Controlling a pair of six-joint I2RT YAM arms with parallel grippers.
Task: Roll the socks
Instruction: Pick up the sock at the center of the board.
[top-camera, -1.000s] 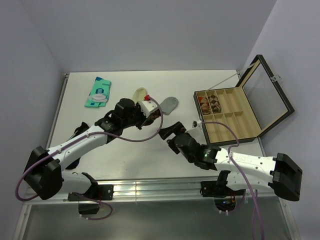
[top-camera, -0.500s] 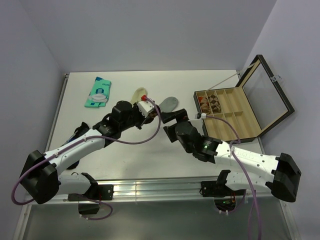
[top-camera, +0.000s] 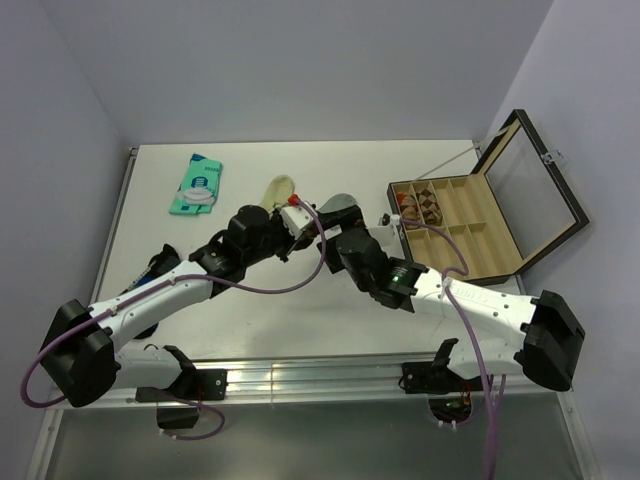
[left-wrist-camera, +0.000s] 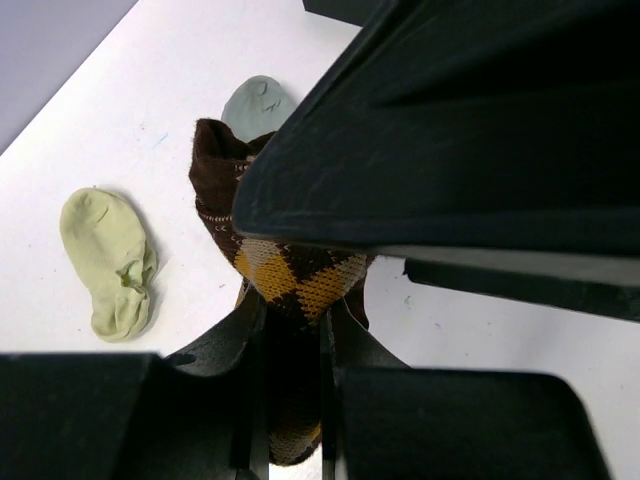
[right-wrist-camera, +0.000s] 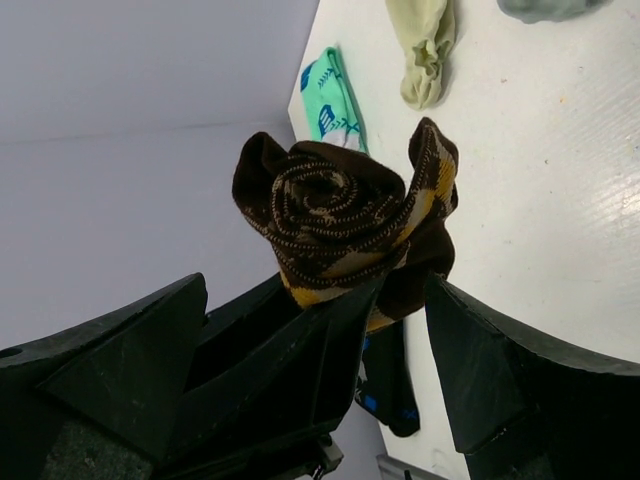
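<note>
A dark-brown argyle sock (right-wrist-camera: 340, 215) with tan-orange diamonds is wound into a tight roll. My left gripper (left-wrist-camera: 292, 322) is shut on it and holds it above the table. My right gripper (right-wrist-camera: 315, 290) is open, one finger on each side of the roll and of the left fingers, not closed on anything. In the top view the left gripper (top-camera: 298, 220) and right gripper (top-camera: 335, 224) meet at mid-table. A cream sock (left-wrist-camera: 110, 262) and a grey sock (left-wrist-camera: 255, 100) lie loose on the table beyond them, the cream sock (top-camera: 279, 187) left of the grey sock (top-camera: 342, 205).
A flat teal-and-white pair of socks lies at the back left. An open wooden box (top-camera: 470, 250) with compartments stands at the right, its glass lid (top-camera: 535, 185) raised; rolled socks (top-camera: 420, 205) fill a back-left compartment.
My right gripper has swung up and left from the near middle of the table and now straddles the rolled sock. The left gripper with the sock barely moved.
</note>
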